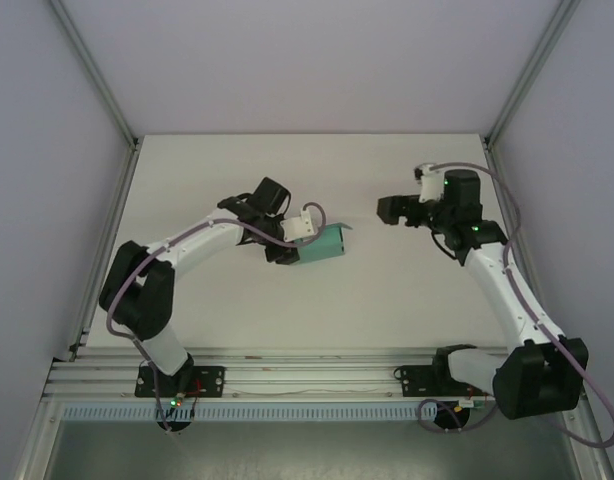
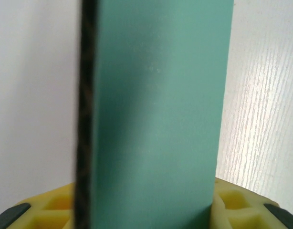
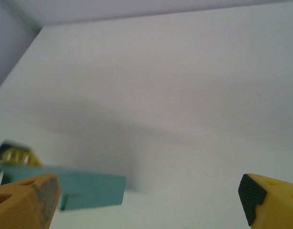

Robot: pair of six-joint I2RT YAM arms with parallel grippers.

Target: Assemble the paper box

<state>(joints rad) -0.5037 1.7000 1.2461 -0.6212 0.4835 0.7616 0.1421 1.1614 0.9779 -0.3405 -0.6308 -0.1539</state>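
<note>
Teal paper box (image 1: 327,247) looks folded, apparently rectangular.

I operate in a robotics lab test cell. My white bench (image 1: 387,300) is enclosed by plain pale wall panels (image 1: 287,60) framed in aluminium profile posts (image 1: 95,70). My left arm (image 1: 187,240) and right arm (image 1: 502,285) are bolted to a slotted aluminium rail (image 1: 307,370) at the near edge.
</note>
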